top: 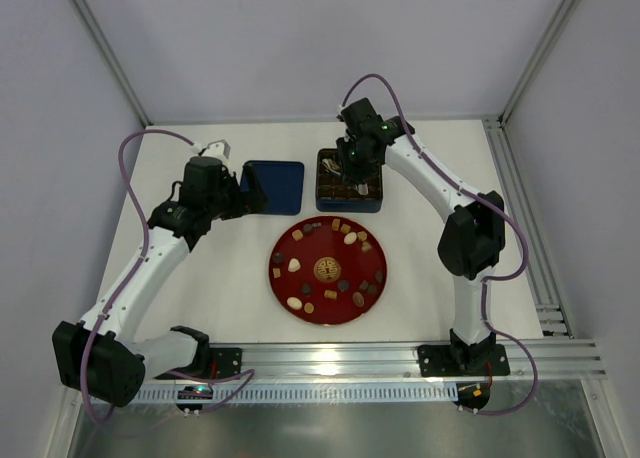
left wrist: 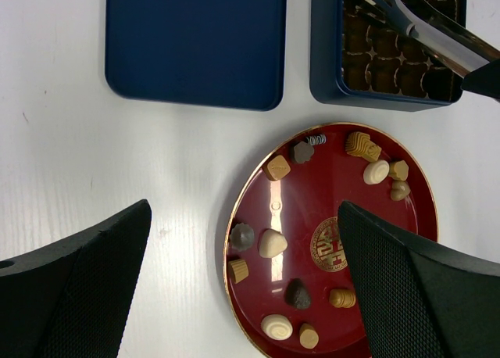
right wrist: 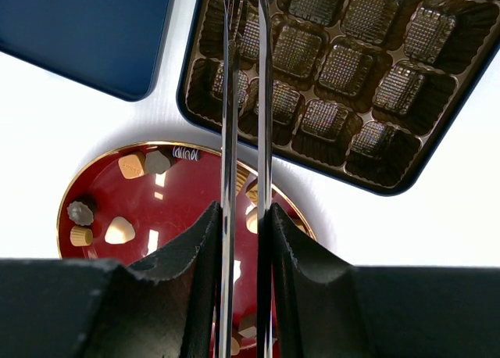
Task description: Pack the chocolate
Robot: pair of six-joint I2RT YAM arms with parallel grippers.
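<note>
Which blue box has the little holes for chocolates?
The right-hand blue tin, under the tongs; the left blue lid is plain and flat.

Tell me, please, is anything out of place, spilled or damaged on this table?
Nothing is spilled or damaged: the chocolate lies on the red plate, the lid flat beside the tin. Only a small silvery striped bit at the plate's rim looks odd; I cannot tell what it is.

Left jaws wide, right seemingly clamped
</note>
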